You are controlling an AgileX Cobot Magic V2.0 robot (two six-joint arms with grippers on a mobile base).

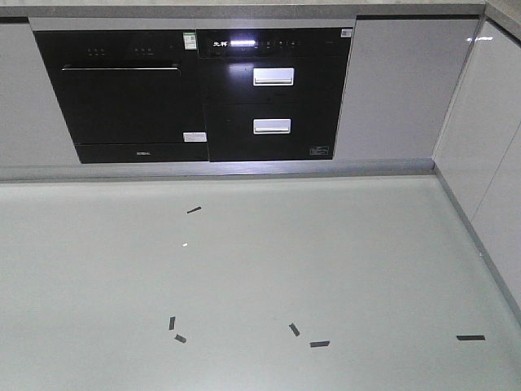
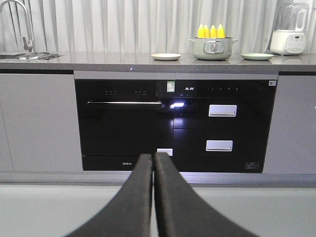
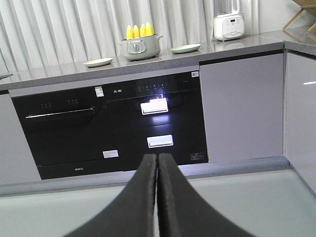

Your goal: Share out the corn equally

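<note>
Several yellow corn cobs stand upright in a grey-green pot on the far counter; the right wrist view shows the same corn in the pot. A cream plate lies left of the pot and a pale green plate right of it. My left gripper is shut with nothing in it, low and well short of the counter. My right gripper is also shut and empty, equally far from the pot. Neither gripper shows in the front view.
Below the counter sit black built-in appliances with white handles, above a pale floor marked with dark tape strips. A sink tap is at far left, a white blender at far right. White cabinets turn the corner on the right.
</note>
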